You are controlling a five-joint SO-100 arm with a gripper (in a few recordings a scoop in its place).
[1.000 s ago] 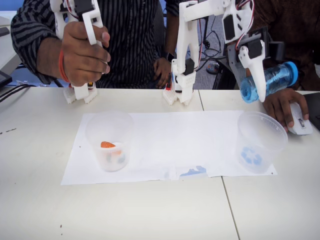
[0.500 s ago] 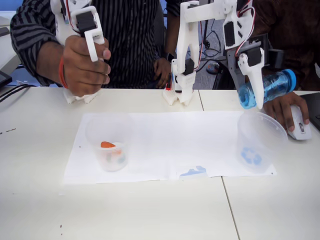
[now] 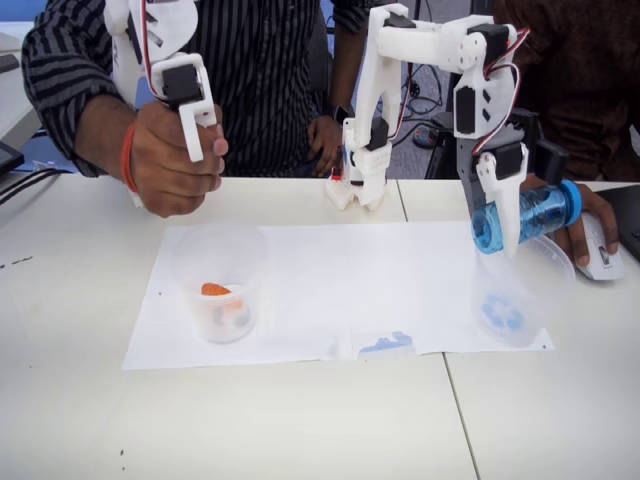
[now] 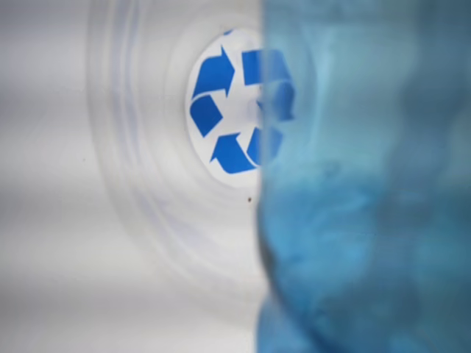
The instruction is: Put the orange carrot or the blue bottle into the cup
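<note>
My white gripper point(image 3: 505, 225) is shut on the blue bottle point(image 3: 540, 212), which lies sideways in its fingers just above the rim of the cup point(image 3: 515, 290) at the right of the paper. The bottle's cap points right. In the wrist view the blue bottle point(image 4: 368, 191) covers the right half, close up, and the cup's blue recycling symbol point(image 4: 228, 99) shows straight below. The orange carrot point(image 3: 216, 290) lies inside another clear cup point(image 3: 218, 285) at the left of the paper.
A white paper sheet point(image 3: 340, 290) lies under both cups on the white table. A person's hand point(image 3: 590, 225) rests by a white mouse point(image 3: 600, 245) just right of the cup. The arm's base point(image 3: 360, 160) stands at the table's back.
My gripper has come down and slightly left with the bottle, from well above the cup to just over its rim.
</note>
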